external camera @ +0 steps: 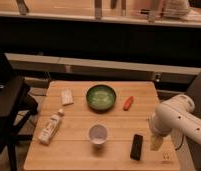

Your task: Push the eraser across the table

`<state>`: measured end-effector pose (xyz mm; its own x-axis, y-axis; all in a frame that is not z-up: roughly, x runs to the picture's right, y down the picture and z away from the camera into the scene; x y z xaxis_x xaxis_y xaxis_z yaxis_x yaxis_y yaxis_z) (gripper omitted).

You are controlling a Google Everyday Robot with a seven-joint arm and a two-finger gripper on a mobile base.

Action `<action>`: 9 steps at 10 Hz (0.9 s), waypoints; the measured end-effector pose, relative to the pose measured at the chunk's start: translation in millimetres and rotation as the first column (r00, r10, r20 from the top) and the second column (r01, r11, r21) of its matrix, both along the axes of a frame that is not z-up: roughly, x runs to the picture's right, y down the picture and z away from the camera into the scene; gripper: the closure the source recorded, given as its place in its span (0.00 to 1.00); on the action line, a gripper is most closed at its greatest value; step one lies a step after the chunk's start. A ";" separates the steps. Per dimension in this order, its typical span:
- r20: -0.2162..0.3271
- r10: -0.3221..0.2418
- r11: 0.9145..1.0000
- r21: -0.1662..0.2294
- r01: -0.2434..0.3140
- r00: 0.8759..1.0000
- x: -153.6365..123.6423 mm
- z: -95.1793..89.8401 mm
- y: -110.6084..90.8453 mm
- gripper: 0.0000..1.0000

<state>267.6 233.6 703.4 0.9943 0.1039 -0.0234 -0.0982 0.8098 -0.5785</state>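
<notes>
The eraser [137,146], a flat black bar, lies on the light wooden table [74,150] near its front right, lengthwise toward me. My gripper [156,142] hangs at the end of the white arm just right of the eraser, close to it, over the table's right front corner by the small logo mark [166,159]. A white cup [98,134] stands left of the eraser.
A green bowl [101,97] sits at the back middle, an orange carrot-like piece [128,103] to its right, a small pale block [67,96] to its left, and a lying white bottle [50,128] at the left. A dark chair [9,110] stands left of the table.
</notes>
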 end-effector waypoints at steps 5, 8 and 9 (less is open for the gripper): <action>0.008 0.008 1.000 0.002 -0.008 1.000 -9.1 -0.4 0.2 0.59; 0.009 0.007 1.000 -0.020 -0.007 1.000 -3.4 18.6 20.9 0.79; 0.011 0.004 1.000 -0.026 -0.003 1.000 -1.3 27.5 25.5 0.90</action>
<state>266.3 259.1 730.9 0.9942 0.1067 -0.0152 -0.0944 0.7941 -0.6005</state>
